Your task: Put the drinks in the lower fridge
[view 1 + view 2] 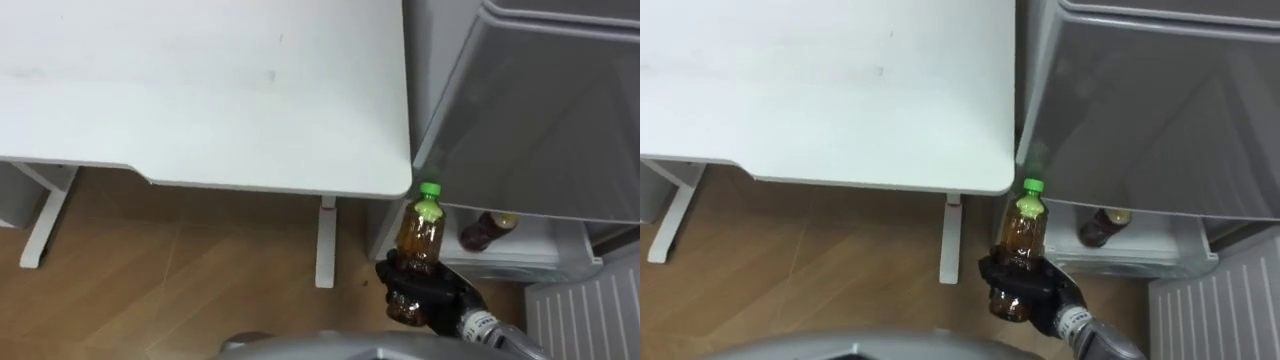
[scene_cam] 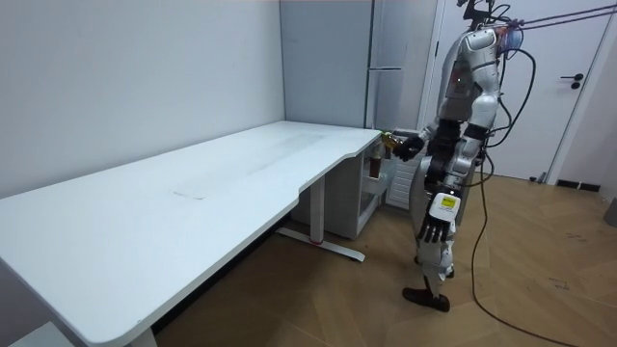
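Right robot hand (image 1: 415, 292) grips the bottle (image 1: 421, 232) upright, cap up, just in front of the open lower fridge (image 1: 545, 248), its shelf dead ahead; left robot hand (image 2: 436, 220) hangs relaxed.

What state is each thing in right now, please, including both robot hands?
Green-capped bottle: capped, upright, held in the air.
Right robot hand: shut on that bottle.
Left robot hand: open, hanging at the robot's side.
Lower fridge: door open.
Second bottle: capped, inside the lower fridge, standing upright.
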Available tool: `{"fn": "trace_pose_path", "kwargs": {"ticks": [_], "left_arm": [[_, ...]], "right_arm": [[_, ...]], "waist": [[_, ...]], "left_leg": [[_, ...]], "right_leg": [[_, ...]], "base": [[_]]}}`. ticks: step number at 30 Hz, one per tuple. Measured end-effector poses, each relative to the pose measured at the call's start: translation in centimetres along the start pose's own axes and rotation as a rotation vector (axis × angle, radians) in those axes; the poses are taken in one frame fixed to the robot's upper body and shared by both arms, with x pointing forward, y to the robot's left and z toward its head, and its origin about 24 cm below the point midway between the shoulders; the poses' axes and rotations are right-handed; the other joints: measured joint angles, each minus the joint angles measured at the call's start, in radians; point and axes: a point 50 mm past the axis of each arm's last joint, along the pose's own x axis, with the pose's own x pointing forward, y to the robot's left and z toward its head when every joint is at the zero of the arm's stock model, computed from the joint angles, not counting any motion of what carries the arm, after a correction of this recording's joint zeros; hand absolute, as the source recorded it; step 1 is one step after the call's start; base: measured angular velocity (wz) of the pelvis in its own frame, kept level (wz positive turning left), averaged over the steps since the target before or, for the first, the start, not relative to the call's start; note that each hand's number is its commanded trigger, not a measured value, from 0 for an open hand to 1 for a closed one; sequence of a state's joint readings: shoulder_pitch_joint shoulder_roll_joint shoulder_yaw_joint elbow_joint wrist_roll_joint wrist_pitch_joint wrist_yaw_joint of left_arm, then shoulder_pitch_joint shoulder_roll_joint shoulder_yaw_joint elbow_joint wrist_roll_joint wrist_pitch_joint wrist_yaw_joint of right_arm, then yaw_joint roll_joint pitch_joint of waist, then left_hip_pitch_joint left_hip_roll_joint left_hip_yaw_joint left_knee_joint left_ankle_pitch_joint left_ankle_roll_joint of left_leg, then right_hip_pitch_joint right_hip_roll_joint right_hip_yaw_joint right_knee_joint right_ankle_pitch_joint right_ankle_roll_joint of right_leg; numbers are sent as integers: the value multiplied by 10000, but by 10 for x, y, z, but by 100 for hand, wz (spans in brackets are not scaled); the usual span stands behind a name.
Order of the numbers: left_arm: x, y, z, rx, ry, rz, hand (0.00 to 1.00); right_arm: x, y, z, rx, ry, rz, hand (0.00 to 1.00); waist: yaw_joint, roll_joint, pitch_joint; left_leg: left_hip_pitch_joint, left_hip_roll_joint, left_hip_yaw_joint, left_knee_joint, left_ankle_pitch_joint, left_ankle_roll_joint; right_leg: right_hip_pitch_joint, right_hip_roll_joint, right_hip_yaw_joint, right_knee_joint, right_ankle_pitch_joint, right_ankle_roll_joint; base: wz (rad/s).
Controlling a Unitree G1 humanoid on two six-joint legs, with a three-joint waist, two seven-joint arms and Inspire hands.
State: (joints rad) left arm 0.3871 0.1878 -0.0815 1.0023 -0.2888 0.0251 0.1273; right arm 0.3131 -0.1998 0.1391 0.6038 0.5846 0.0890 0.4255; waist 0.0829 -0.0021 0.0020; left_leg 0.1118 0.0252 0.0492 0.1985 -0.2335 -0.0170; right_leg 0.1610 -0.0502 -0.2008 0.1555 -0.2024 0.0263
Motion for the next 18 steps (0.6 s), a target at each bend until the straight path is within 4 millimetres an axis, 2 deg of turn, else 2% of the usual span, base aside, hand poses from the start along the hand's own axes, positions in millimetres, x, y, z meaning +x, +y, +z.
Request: {"fn": "trace_pose_path", "kwargs": {"ticks": [4, 6, 9, 15, 18], "left_arm": [[2, -6, 6, 519, 72, -703, 0], [3, -9, 8, 986, 192, -1015, 0], [4, -11, 11, 1681, 313, -1361, 0], [4, -16, 10, 2217, 552, -1620, 0], [4, -18, 9, 2249, 662, -1799, 0]], "right_arm": [[-1, -4, -1, -16, 71, -327, 100], [-2, -7, -3, 5, 150, -684, 100], [-3, -11, -6, 73, 285, -1075, 100], [-7, -22, -17, 343, 736, -2062, 100], [-6, -24, -18, 395, 867, -2304, 100]], "waist": [[-108, 47, 31], [-200, 122, 71], [-271, 249, 69], [-324, 305, -7], [-335, 304, -19]], "left_leg": [[1, 8, 52, 16, -3, 4], [-9, 16, 80, 31, -45, 22], [-30, 18, 88, 70, -61, 29], [-161, 24, 163, 191, -58, 28], [-196, 26, 231, 222, -57, 30]], "right_leg": [[-27, -1, 33, 93, 1, 0], [-40, -2, 45, 146, 1, 0], [-61, -3, 59, 174, 2, 1], [-239, -1, 160, 167, -4, 6], [-322, 0, 229, 171, -4, 7]], "base": [[-3], [-4], [-1], [-2], [-7]]}}
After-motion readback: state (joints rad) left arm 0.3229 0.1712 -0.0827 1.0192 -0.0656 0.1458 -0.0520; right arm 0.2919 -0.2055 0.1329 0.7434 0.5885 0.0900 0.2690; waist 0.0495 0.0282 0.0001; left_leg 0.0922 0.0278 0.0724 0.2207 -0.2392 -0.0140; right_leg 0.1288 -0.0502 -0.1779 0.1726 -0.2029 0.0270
